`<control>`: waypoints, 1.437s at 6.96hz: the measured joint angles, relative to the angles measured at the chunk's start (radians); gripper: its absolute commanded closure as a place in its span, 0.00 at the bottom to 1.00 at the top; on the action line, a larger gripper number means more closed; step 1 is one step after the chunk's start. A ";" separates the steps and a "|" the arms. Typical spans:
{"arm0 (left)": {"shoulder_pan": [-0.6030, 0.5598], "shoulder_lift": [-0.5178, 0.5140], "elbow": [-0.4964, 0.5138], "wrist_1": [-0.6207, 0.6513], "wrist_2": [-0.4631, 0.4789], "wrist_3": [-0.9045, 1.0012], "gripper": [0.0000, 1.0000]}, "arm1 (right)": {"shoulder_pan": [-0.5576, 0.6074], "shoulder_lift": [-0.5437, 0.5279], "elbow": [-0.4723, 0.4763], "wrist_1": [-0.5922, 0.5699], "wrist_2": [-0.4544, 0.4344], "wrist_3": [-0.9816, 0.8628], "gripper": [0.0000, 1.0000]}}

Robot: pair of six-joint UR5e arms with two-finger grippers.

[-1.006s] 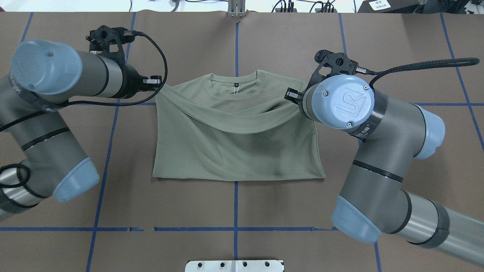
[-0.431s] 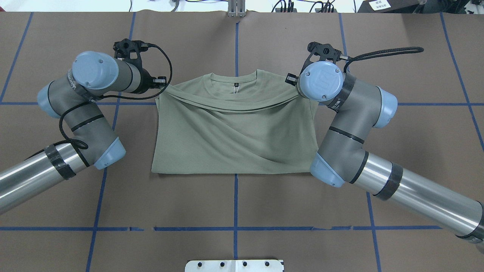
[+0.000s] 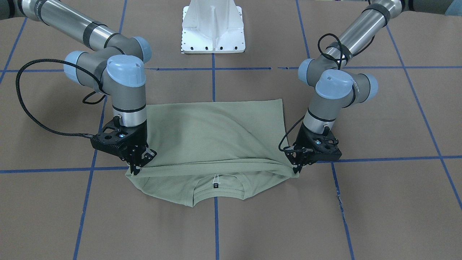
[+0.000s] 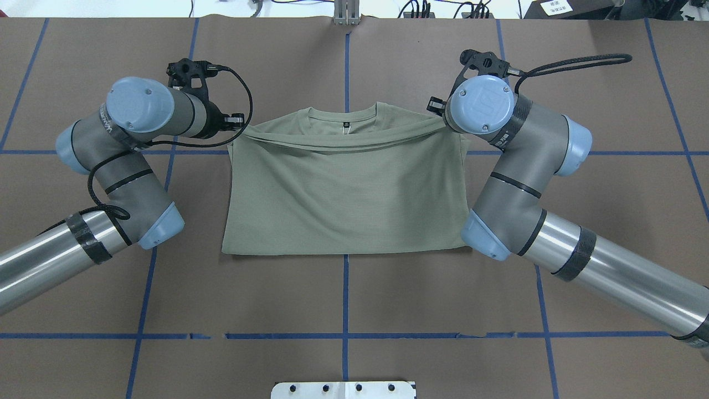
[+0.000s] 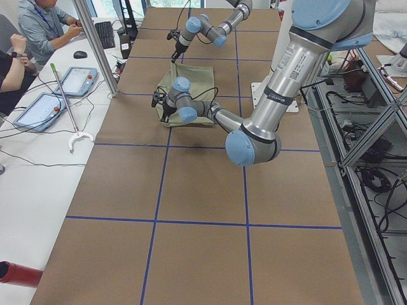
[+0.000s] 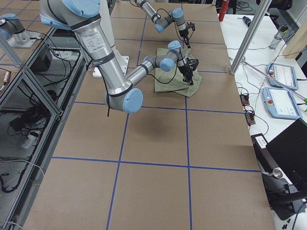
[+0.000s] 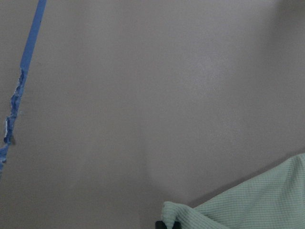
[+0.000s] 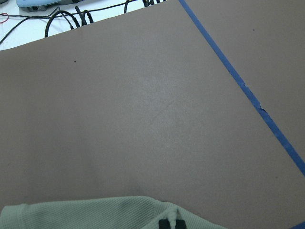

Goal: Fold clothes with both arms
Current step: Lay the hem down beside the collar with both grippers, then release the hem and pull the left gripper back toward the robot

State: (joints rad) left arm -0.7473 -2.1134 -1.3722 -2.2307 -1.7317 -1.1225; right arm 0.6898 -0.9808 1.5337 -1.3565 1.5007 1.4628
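The pale sage-green shirt (image 4: 343, 194) lies on the brown table, folded in half with its lower edge drawn up to the shoulders. The neckline with the black label (image 4: 346, 124) still shows beyond the fold. My left gripper (image 4: 238, 119) is shut on the folded edge's left corner, low at the table. It is on the right in the front-facing view (image 3: 297, 164). My right gripper (image 4: 435, 105) is shut on the other corner and is on the left in the front-facing view (image 3: 139, 161). Each wrist view shows the fabric (image 7: 248, 205) (image 8: 95, 212) pinched at the bottom edge.
The white pedestal base (image 3: 213, 29) stands at the robot's side of the table. Blue tape lines (image 4: 345, 293) cross the brown table cover. A metal post (image 4: 346, 14) stands at the far edge. Operators and tablets (image 5: 76, 79) are beyond the far edge.
Both grippers have carried the shirt's lower edge away from the robot toward the collar and lowered it. The sagging fold has flattened onto the shirt's body.
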 measured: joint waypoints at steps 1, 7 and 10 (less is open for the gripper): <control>-0.001 0.000 -0.001 0.000 0.000 0.000 1.00 | 0.003 -0.003 -0.006 0.000 0.002 -0.005 1.00; -0.002 0.075 -0.155 0.004 -0.021 0.115 0.00 | -0.012 -0.038 0.041 0.003 0.076 -0.121 0.00; 0.081 0.314 -0.405 -0.051 -0.046 0.057 0.03 | -0.010 -0.070 0.110 0.003 0.109 -0.148 0.00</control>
State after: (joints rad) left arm -0.6661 -1.7995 -1.7772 -2.2814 -1.7780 -1.0655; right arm 0.6803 -1.0511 1.6436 -1.3531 1.6095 1.3148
